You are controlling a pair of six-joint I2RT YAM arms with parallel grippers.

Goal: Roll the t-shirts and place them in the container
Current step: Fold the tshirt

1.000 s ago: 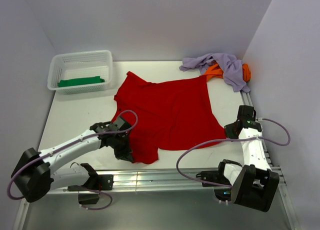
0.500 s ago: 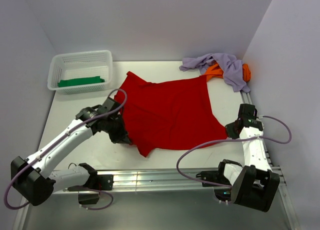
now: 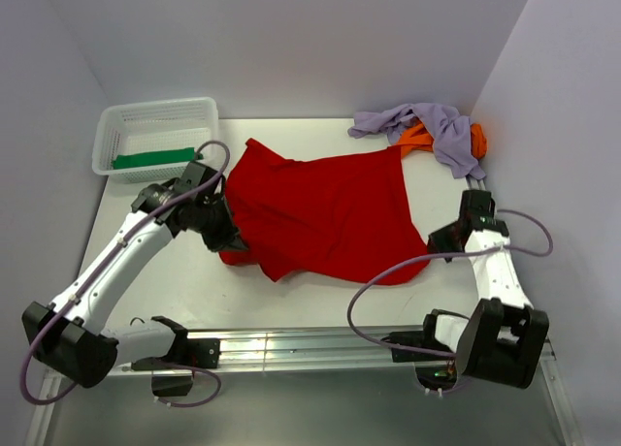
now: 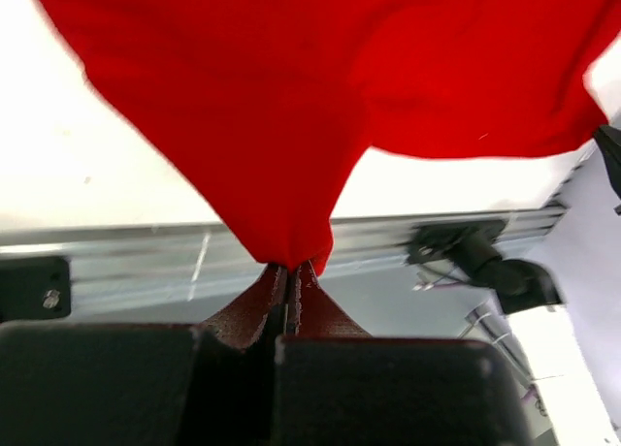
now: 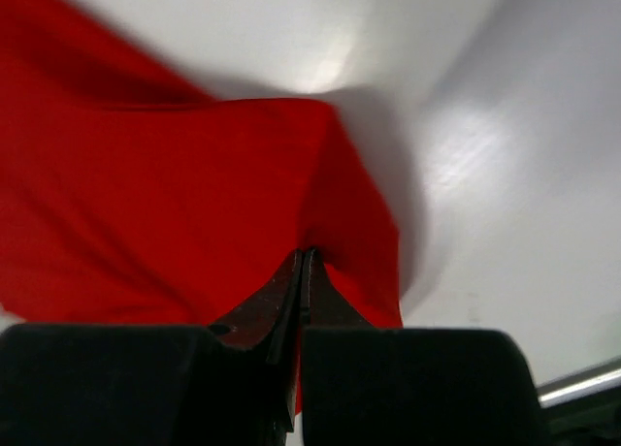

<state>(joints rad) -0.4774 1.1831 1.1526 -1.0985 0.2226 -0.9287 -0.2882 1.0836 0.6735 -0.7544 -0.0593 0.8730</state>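
Observation:
A bright red t-shirt (image 3: 325, 213) lies spread over the middle of the white table, its near edge lifted. My left gripper (image 3: 231, 240) is shut on the shirt's near left corner (image 4: 291, 223). At the near right corner (image 5: 291, 184) my right gripper (image 3: 439, 244) pinches the red cloth, jaws shut. A lavender t-shirt (image 3: 432, 124) lies crumpled over an orange t-shirt (image 3: 417, 136) at the far right corner. A green t-shirt (image 3: 155, 158) lies rolled in the white basket.
The white mesh basket (image 3: 155, 116) stands at the far left corner. A metal rail (image 3: 310, 344) runs along the table's near edge. Pale walls close in the table on the left, back and right.
The left gripper has carried the red shirt's near edge away from the rail toward the back. The left arm moved farthest, lifting the near left corner off the table.

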